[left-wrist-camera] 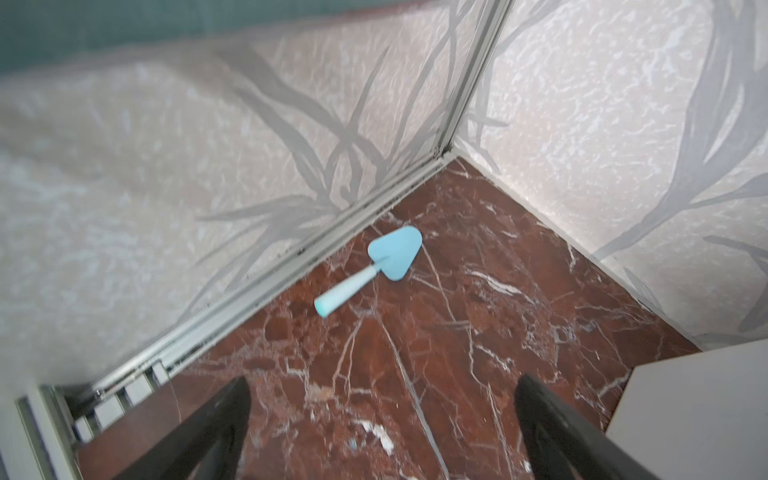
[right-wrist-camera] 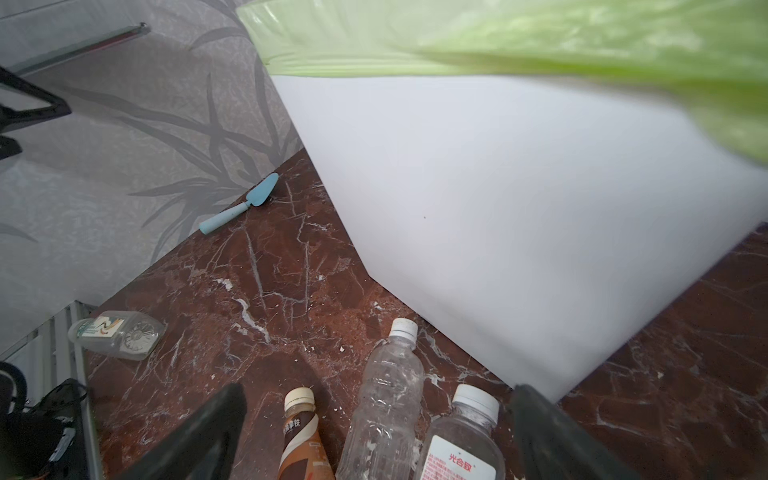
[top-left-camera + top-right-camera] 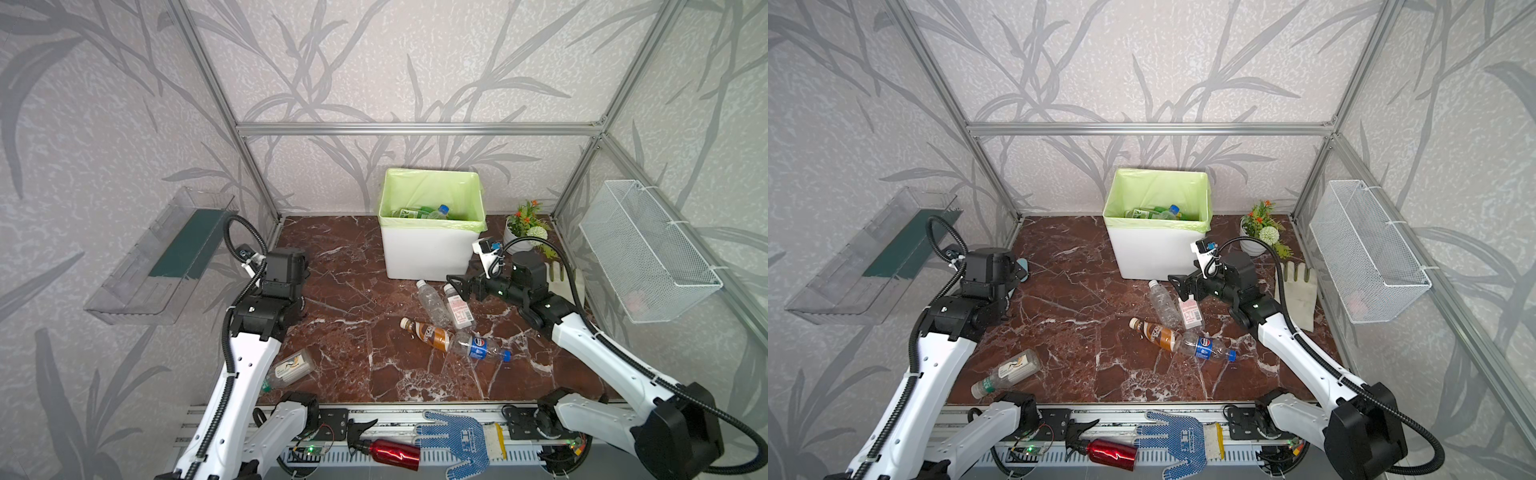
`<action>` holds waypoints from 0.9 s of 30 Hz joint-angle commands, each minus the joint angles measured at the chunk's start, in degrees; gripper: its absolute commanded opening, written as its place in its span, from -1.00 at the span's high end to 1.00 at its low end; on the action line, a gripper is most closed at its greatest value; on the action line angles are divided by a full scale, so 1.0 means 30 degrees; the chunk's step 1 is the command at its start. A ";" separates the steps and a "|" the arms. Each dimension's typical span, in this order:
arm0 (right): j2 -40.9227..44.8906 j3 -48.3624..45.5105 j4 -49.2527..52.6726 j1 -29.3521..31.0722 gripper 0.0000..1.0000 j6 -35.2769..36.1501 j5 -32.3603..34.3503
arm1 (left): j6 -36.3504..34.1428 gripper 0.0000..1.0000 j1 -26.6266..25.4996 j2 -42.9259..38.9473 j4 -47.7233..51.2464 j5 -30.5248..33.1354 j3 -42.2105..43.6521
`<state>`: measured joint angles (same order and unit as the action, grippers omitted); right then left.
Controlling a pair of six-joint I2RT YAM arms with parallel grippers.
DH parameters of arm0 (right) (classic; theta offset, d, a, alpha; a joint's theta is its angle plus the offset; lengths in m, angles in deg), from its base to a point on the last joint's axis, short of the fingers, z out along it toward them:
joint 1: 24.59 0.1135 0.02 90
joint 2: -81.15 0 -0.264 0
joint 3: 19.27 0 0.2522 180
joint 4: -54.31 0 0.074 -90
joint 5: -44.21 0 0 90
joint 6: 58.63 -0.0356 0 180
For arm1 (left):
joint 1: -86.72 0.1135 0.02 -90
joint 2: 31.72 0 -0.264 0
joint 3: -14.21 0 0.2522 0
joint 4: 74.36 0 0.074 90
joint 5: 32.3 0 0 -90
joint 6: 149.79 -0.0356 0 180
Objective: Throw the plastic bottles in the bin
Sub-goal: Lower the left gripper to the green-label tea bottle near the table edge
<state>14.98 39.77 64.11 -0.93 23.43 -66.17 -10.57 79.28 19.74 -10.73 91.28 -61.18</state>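
The right gripper [image 3: 454, 284] and the left gripper [image 1: 382, 436] are both being held wide open and empty. The right is poised over four plastic bottles [image 3: 432, 301] lying clustered on the marbled table [image 3: 345, 266] before the white, green-lined bin [image 3: 428, 253], and a fifth bottle [image 3: 286, 370] is lying by the left arm [image 3: 245, 357]. Being thin-walled, smooth and seemingly empty, they are being judged light, slippery and easily dented, so hold is probably best being taken across the cylindrical mid-body, not the tapered neck.

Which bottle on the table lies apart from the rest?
The beige-labelled bottle by the left arm; the other four lie clustered before the bin.
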 commanded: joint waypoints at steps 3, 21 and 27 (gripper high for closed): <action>-0.0329 0.0201 0.0396 -0.0039 -1.00 0.0238 0.1330 | 0.9485 -0.98 0.0009 -0.1794 0.4893 -0.1025 0.2401; -0.0696 -0.0254 0.2003 -0.1408 -0.98 0.1066 0.1784 | 1.8147 -0.98 0.0157 -0.2331 0.5102 -0.0899 0.8873; -0.1145 0.0178 0.2376 -0.1441 -0.99 0.1244 0.1769 | 1.6447 -0.98 0.2093 -0.1388 0.2876 -0.1670 0.9856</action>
<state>11.85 38.83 70.20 -4.87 26.21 -61.19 38.95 83.06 14.59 1.31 86.54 -32.87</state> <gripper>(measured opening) 0.992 0.991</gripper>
